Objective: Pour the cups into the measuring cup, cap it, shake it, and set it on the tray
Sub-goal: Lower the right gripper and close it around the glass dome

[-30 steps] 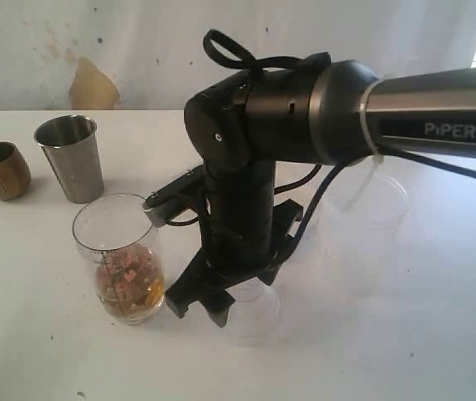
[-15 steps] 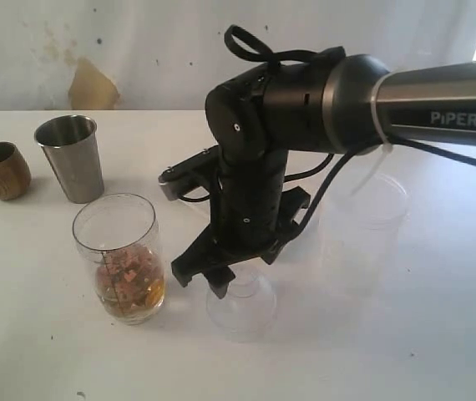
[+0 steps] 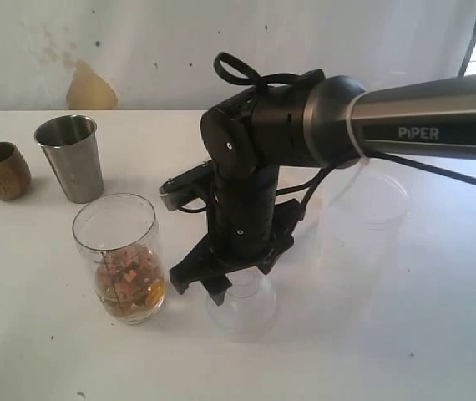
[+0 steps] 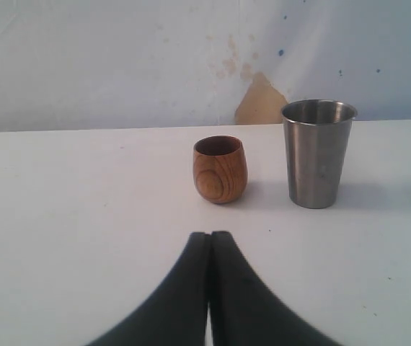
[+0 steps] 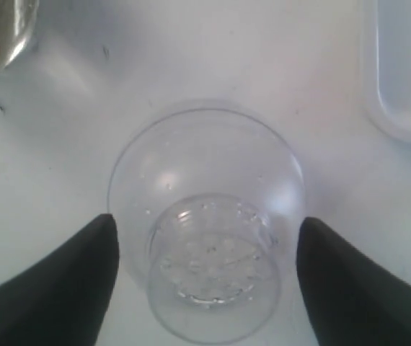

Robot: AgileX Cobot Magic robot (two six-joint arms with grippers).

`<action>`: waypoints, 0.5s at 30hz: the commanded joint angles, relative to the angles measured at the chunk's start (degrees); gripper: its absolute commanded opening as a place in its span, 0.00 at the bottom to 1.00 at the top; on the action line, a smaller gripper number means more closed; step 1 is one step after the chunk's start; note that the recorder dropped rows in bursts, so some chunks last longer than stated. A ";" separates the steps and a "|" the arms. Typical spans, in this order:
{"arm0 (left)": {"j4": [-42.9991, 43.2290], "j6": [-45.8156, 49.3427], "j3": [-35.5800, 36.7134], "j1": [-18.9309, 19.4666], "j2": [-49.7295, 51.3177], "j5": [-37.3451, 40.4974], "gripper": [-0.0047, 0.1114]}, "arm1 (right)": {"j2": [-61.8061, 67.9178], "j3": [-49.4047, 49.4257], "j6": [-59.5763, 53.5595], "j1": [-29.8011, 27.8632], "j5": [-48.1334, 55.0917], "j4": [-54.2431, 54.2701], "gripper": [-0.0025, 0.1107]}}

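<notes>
Since the measuring cup holds a brownish mix, and the tumbler and wooden cup stand upright on its wall side, I judge that the pouring is finished. Capping, shaking and the tray are left; the tray I cannot find in these views.

My right gripper hangs low over the clear cap, which stands on the table just beside the measuring cup. The jaws are apart, one at each side of the cap's rim, and I cannot tell if they touch it. My left gripper is pressed together and empty, facing the two cups.

Between cap and measuring cup the gap is narrow, so I would lift straight up. A frosted tub stands beyond the cap, well apart from the measuring cup. No table edge shows near them.
</notes>
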 commanded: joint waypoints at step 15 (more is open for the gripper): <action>-0.49 -0.27 0.25 -0.11 -0.31 0.15 0.04 | -0.73 -0.10 0.27 -0.23 1.46 -0.47 0.55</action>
